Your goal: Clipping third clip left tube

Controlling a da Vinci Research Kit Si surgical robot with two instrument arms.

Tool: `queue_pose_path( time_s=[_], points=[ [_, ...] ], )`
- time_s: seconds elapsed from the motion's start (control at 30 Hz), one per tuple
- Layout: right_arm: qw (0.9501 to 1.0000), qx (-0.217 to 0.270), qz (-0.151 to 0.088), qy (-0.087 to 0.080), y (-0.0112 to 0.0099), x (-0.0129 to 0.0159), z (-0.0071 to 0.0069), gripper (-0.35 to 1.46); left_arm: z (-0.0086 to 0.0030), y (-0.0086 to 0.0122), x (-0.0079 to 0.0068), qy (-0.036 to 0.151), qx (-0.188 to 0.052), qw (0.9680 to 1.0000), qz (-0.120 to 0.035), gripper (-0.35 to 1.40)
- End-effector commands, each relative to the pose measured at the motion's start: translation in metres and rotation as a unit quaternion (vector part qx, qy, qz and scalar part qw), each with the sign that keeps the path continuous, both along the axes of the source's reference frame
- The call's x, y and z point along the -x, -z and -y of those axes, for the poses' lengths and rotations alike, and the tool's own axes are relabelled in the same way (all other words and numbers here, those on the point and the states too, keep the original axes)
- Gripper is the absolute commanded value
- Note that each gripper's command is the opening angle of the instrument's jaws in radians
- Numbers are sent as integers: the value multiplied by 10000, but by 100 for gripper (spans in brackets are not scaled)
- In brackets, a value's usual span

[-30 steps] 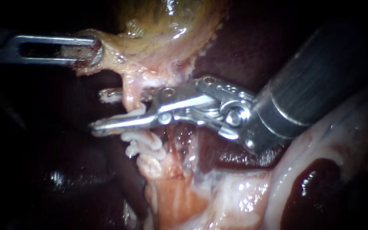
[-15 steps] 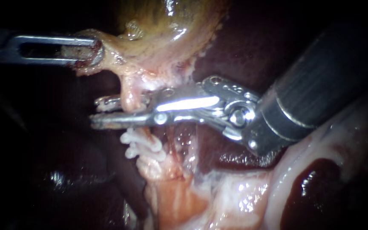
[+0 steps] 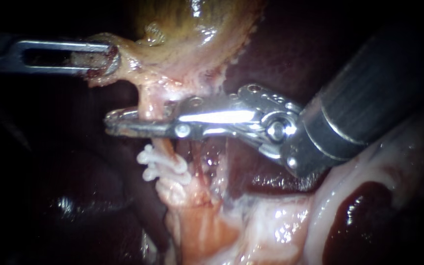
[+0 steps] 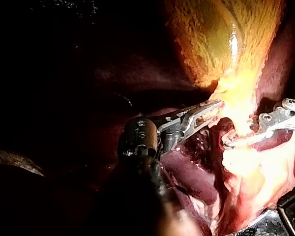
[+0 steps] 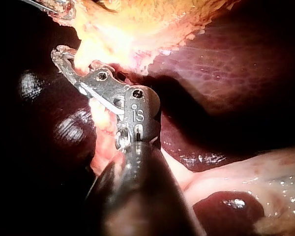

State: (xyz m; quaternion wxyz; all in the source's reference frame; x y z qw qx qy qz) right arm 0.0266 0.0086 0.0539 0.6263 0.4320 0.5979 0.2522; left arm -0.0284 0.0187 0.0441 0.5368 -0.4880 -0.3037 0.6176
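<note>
In the endoscope view the right instrument's pincer point(image 3: 121, 121) pinches the left tube point(image 3: 148, 103) toward 9 o'clock of centre, above two white clips point(image 3: 160, 164), and the left instrument's pincer point(image 3: 105, 59) at 10 o'clock pinches the gallbladder point(image 3: 187, 29); each wrist view shows its own pincer likewise clamped.

The endoscope looks from close in straight onto the tube point(image 3: 146, 103), with the gallbladder point(image 3: 187, 29) above the tube, my left instrument point(image 3: 111, 58) coming in on one side of the tube and my right instrument point(image 3: 111, 121) on the other. The left wrist camera sits behind its own shaft and faces along it toward the tube, a little farther back, with the gallbladder beyond the tube. The right wrist camera looks along its shaft at the tube from the opposite side, very near; all three views share the tube, the gallbladder's lower end and the right instrument's tip.
</note>
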Motion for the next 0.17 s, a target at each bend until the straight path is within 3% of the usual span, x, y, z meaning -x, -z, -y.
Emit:
queue_pose_path(
  time_s=[0.03, 0.17],
  points=[
    [10000, -1, 0, -2, -2, 0, 0, -35, 0, 0, 0, 1, 0, 10000, -1, -35],
    [10000, 1, 2, -3, -4, 1, 0, -35, 0, 0, 0, 2, 0, 10000, -2, -35]
  ],
)
